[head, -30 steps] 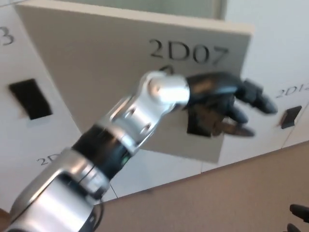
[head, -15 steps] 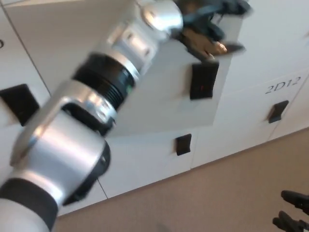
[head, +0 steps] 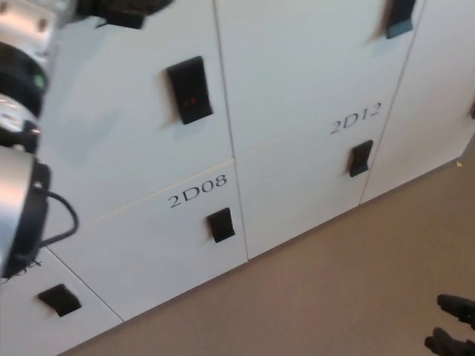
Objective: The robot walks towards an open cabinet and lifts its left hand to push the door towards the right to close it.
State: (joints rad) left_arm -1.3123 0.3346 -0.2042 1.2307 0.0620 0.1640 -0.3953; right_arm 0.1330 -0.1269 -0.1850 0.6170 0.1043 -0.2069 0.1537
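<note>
head view | cabinet doors (head: 200,222) labelled 2D08 (head: 197,190), 2D12 (head: 355,117)

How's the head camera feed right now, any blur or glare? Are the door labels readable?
Head view: tilted frame, slight softness, no strong glare; lighting is even on the white doors. Labels 2D08 and 2D12 read clearly. The left arm at the picture's left edge is close and blurred; a soft shadow falls beside it.
</note>
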